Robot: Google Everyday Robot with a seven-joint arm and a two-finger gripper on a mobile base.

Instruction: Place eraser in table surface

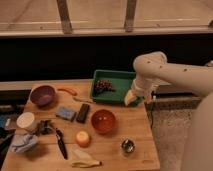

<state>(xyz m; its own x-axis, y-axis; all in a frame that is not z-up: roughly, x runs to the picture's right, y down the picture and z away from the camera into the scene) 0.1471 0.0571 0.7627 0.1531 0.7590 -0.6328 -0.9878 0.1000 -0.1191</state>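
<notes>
The eraser [83, 113], a small flat black block, lies on the wooden table surface [135, 127] just right of the blue-grey sponge [65, 113] and left of an orange bowl [103, 120]. My gripper [131, 97] hangs at the end of the white arm over the front right corner of the green tray [120, 77]. It is well to the right of the eraser and apart from it. A pale yellowish patch shows at the gripper's tip.
Grapes [104, 86] lie in the tray. On the table are a purple bowl [42, 94], a carrot [67, 91], a black-handled knife [61, 142], an orange fruit [82, 138], a banana [85, 161], a metal cup [128, 146], a white cup [26, 120] and a cloth [22, 142].
</notes>
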